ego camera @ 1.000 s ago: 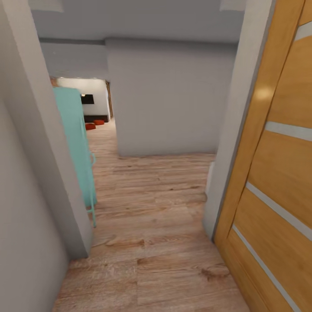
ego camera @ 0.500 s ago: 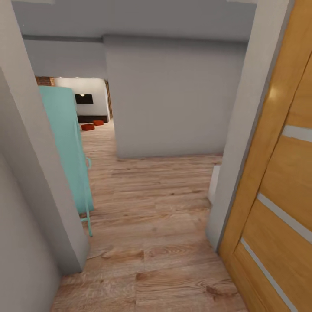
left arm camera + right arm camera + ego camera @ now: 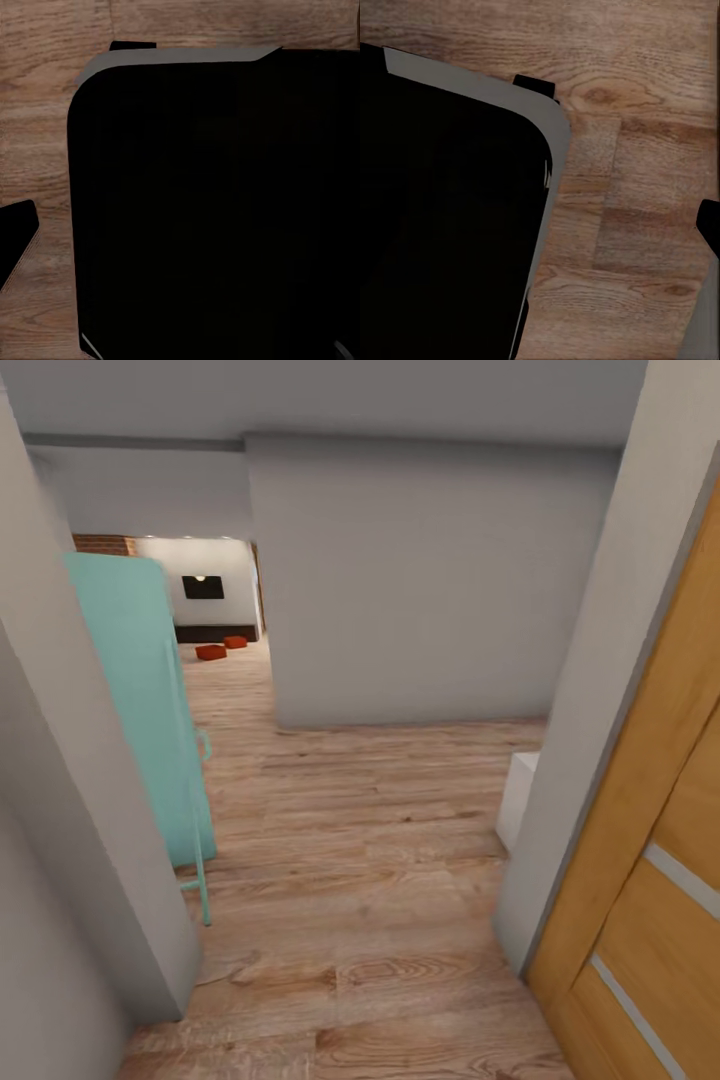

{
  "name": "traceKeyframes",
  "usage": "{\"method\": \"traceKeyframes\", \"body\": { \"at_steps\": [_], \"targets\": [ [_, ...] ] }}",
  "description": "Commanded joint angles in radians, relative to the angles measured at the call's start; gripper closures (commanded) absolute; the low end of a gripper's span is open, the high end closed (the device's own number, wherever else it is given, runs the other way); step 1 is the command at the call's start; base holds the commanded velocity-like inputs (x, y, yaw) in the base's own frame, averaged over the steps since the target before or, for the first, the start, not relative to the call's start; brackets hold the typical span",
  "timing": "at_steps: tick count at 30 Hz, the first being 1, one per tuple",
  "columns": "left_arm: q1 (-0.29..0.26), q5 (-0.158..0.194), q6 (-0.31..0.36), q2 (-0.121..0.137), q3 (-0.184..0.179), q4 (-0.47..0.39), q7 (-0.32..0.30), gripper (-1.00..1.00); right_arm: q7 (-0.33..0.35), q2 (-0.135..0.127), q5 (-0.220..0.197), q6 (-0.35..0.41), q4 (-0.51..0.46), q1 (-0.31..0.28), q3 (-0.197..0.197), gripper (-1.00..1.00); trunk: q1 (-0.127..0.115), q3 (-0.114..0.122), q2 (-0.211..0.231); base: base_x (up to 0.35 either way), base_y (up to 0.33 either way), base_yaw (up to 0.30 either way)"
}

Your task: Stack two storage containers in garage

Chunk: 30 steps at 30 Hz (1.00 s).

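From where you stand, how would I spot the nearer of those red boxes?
Look down the wood-floored hallway past the turquoise standing panel to the far room with the black TV. Two orange-red boxes sit on the floor below it; the nearer storage container is the left, lower one.

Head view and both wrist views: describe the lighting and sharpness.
Head view: dim, even hallway light, brighter far room where the two storage containers sit small and soft; wood door shows slight sheen, edges stretched. Left wrist view: a black, detailless mass over soft plank floor. Right wrist view: the same, wood grain sharper.
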Motion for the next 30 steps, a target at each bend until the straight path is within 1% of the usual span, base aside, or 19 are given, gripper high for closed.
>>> {"method": "traceKeyframes", "body": {
  "at_steps": [1, 27, 30],
  "targets": [
    [0.000, 0.003, -0.003, 0.000, 0.001, 0.001, -0.001, -1.00, 0.006, 0.000, -0.011, -0.006, 0.003, -0.001, 0.007, -1.00, 0.001, -0.001, 0.000, 0.316, 0.000, 0.000],
    [0.000, 0.003, -0.003, 0.000, 0.001, 0.001, -0.001, -1.00, 0.006, 0.002, -0.010, -0.006, 0.003, -0.001, 0.007, -1.00, 0.001, -0.001, 0.000, 0.316, 0.000, 0.000],
    [0.000, 0.003, -0.003, 0.000, 0.001, 0.001, -0.001, -1.00, 0.006, 0.001, -0.006, -0.007, 0.003, -0.001, 0.007, -1.00, 0.001, -0.002, 0.000, 0.316, 0.000, 0.157]
  ]
}}
